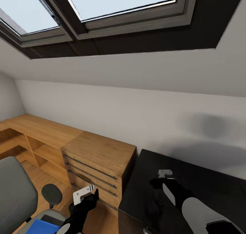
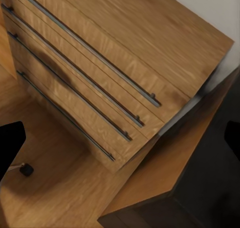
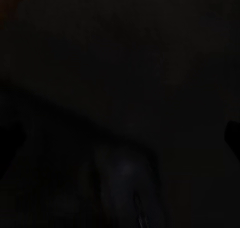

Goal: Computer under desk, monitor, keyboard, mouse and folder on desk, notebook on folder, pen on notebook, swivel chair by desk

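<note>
The grey swivel chair (image 1: 15, 193) stands at the lower left, and the blue folder (image 1: 41, 226) lies on its seat. The black desk (image 1: 205, 186) fills the lower right; no monitor, keyboard or notebook shows on its visible part. My left gripper (image 1: 89, 197) hangs open between the chair and the desk, in front of the wooden drawers; in the left wrist view its fingertips (image 2: 11, 143) stand far apart with nothing between them. My right gripper (image 1: 164, 184) hovers open over the desk's near left part. The right wrist view is almost black with the desk top (image 3: 120, 63).
A wooden chest of drawers (image 1: 97, 165) with bar handles abuts the desk's left side. Low wooden shelving (image 1: 34, 141) runs along the wall to the left. A sloped white wall and skylights (image 1: 119, 1) rise ahead. A small dark caster (image 2: 26, 169) rests on the wood floor.
</note>
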Controlling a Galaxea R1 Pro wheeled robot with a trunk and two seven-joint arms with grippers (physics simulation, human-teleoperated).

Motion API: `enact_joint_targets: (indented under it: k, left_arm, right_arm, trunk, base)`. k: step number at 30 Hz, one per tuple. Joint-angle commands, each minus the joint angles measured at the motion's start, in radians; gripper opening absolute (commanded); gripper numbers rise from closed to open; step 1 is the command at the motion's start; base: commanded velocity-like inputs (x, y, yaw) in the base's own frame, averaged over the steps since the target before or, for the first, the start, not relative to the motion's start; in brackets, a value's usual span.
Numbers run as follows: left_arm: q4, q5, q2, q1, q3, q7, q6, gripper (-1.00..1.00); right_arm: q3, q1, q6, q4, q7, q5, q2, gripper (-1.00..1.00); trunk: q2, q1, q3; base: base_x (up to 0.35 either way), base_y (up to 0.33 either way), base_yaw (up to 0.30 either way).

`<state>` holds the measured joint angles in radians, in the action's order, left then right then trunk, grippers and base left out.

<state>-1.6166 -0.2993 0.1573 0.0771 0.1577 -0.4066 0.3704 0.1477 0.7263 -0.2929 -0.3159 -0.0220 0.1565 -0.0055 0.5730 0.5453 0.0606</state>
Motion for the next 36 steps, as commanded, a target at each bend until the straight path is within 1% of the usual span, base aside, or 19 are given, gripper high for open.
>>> enact_joint_targets:
  k: [1,6,16,36]
  left_arm:
    - [-0.002,-0.01,0.0,0.0,0.001,-0.008,0.002,1.0]
    - [-0.002,-0.009,-0.001,0.0,0.001,-0.008,0.002,1.0]
    - [-0.002,-0.01,-0.001,0.0,0.0,-0.008,0.002,1.0]
    - [-0.002,-0.01,-0.001,0.0,0.0,-0.008,0.002,1.0]
  right_arm:
    - [0.006,0.001,-0.011,-0.002,-0.002,0.009,-0.001,1.0]
    - [0.004,0.001,-0.046,-0.002,-0.002,0.012,0.001,1.0]
    - [0.004,0.001,-0.09,-0.003,-0.001,0.017,0.001,1.0]
    - [0.003,0.001,-0.096,-0.003,-0.002,0.017,0.002,1.0]
  trunk:
    - [0.009,0.004,0.005]
    - [0.044,0.024,0.021]
    - [0.114,0.062,0.052]
    - [0.254,0.139,0.115]
  base:
    - [0.0,0.0,0.0]
    - [0.0,0.0,0.0]
    - [0.0,0.0,0.0]
    - [0.0,0.0,0.0]
